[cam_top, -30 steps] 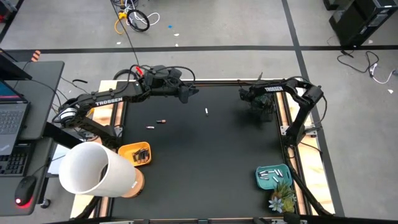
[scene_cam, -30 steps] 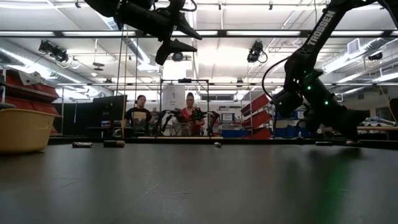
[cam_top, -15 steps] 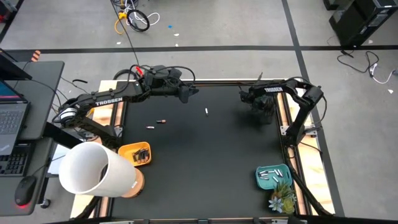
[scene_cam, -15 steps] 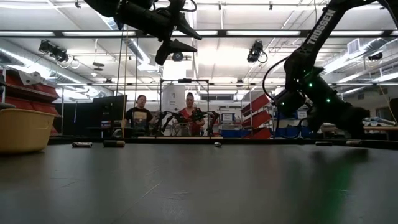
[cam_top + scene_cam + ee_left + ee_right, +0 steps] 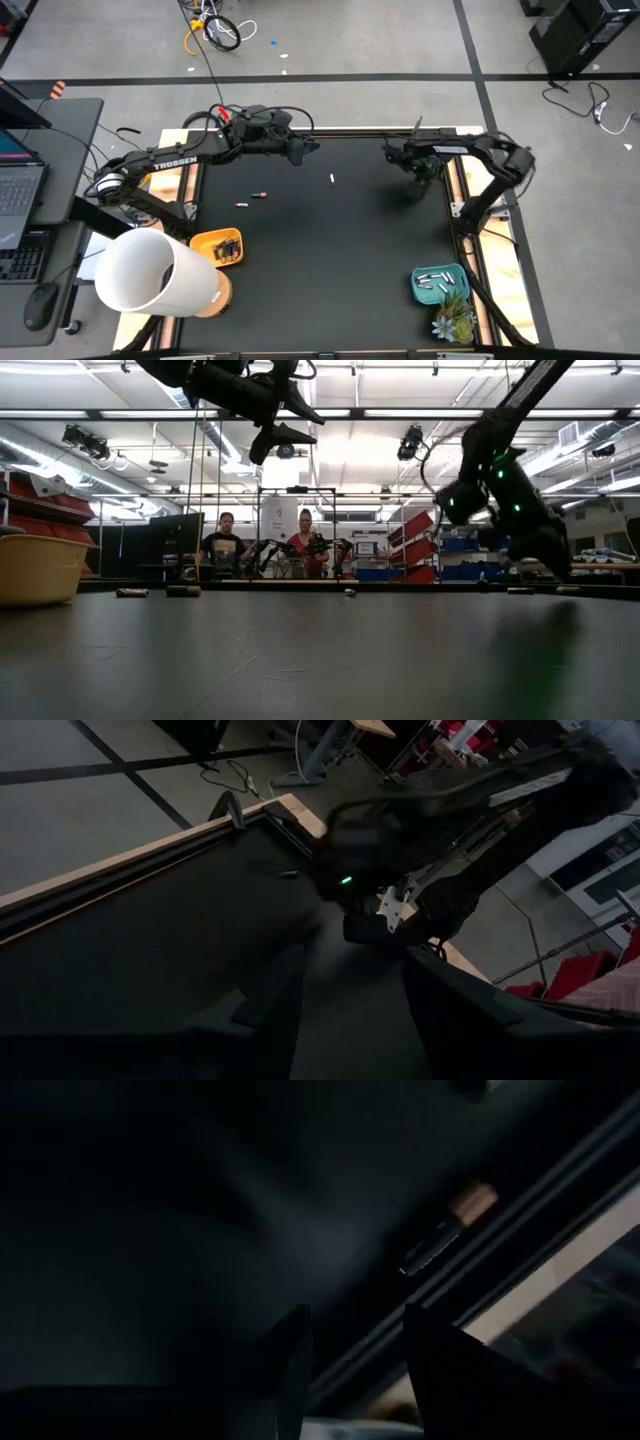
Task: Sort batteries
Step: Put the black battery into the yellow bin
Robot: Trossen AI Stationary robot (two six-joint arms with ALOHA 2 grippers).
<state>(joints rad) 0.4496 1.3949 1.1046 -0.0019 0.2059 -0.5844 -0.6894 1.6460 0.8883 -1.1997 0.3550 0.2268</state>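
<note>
Battery (image 5: 448, 1228) just beyond right hand (image 5: 355, 1370).

Past our left hand (image 5: 345, 1010), its two dark fingers (image 5: 265, 1000) spread apart, we see the black surface (image 5: 150, 940) with its wooden edge. Beyond hangs the other arm (image 5: 420, 870), a small green light (image 5: 346, 880) glowing on it.

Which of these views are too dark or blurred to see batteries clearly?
Right wrist view: very dark, only one copper-ended battery by the table edge shows. Left wrist view: dim, right arm smeared by motion. Low view: bright ceiling lights backlight the arms; right end effector blurred. High view: evenly lit, batteries tiny.
</note>
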